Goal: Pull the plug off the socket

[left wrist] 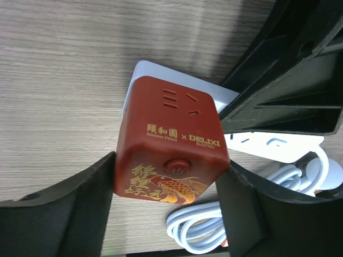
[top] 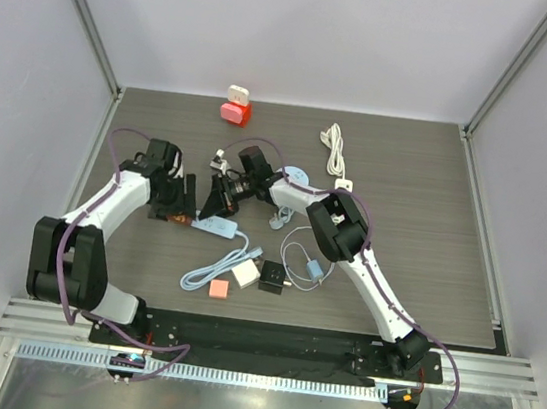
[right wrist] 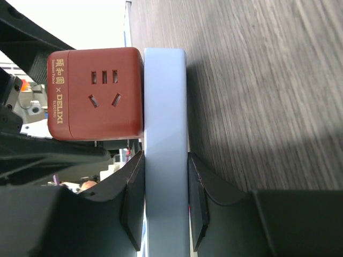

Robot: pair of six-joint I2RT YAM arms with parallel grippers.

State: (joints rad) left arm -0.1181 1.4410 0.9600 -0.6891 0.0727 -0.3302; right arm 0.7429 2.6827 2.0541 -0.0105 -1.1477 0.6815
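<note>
My left claw point(left wrist: 169, 171) grips the red plug point(left wrist: 171, 134) by its sides. The plug sits in the strip point(right wrist: 166, 107), which my right claw point(right wrist: 165, 184) clamps. I'd pull straight out, strip held steady.

This is a robotics lab test cell, not a home or shop. Plain pale walls point(top: 307, 27) close in three sides, held by bare aluminium posts point(top: 82, 8). The dark wood-grain counter point(top: 416, 274) carries two white-and-black robot arms, the left arm point(top: 102, 204) and the right arm point(top: 375, 278), bolted to a black base plate point(top: 266, 337) beside aluminium rails point(top: 493, 375) and a slotted cable duct point(top: 261, 379). Purple cables point(top: 72, 239) run along the arms. Loose practice goods lie about: a white power strip point(top: 215, 226), a coiled cord point(top: 334, 150) and small adapters point(top: 244, 275).
</note>
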